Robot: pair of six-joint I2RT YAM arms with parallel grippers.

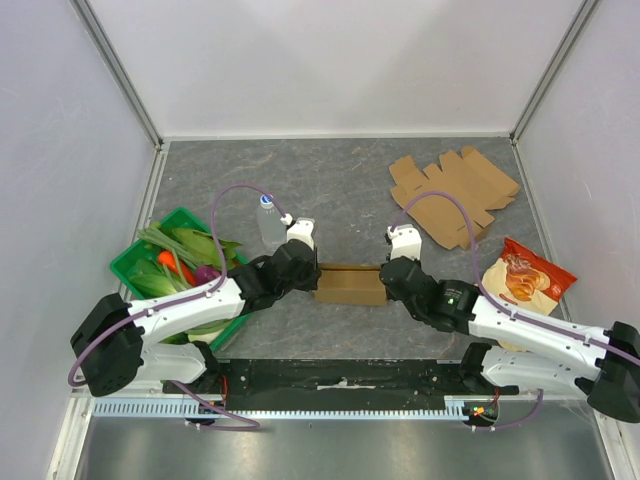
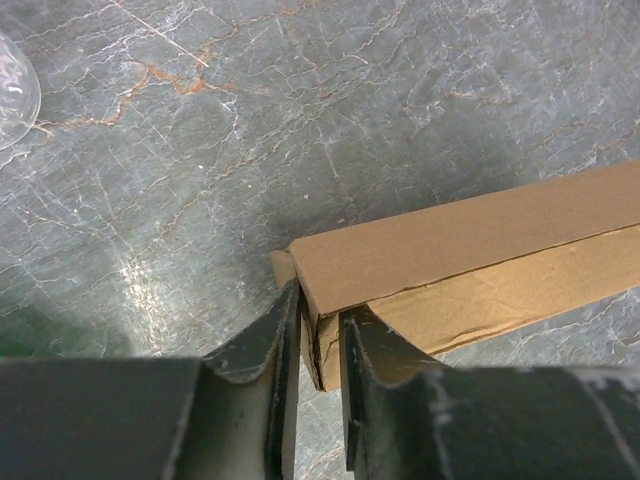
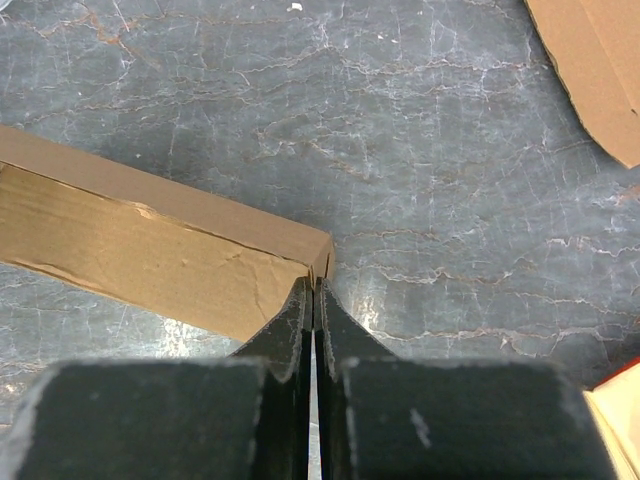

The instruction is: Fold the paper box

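Closest to me, low in the top view, the 2 arms reach inward to meet at a low brown cardboard box (image 1: 350, 285) lying in the middle of the frame on the grey marbled tabletop (image 1: 350, 180). The left gripper (image 2: 320, 325) has its jaws clamped on the upright end panel at the box's left end, a finger on each side of the cardboard. The right gripper (image 3: 314, 295) has its fingers pressed together, with nothing visible between them. Its tips are right at the box's right end corner, and I cannot tell if they touch it.

The box looks well along to me. Its long walls are up and it reads as a narrow open-topped shape, so what seems left is tucking and firming the 2 ends.

Further out sit a green plastic basket (image 1: 128, 262) of vegetables at the left and an orange snack bag (image 1: 525, 280) at the right. Beyond them a clear plastic bottle (image 1: 270, 225) stands above the left gripper. A flat brown cardboard blank (image 1: 455, 195) lies unfolded at upper right.
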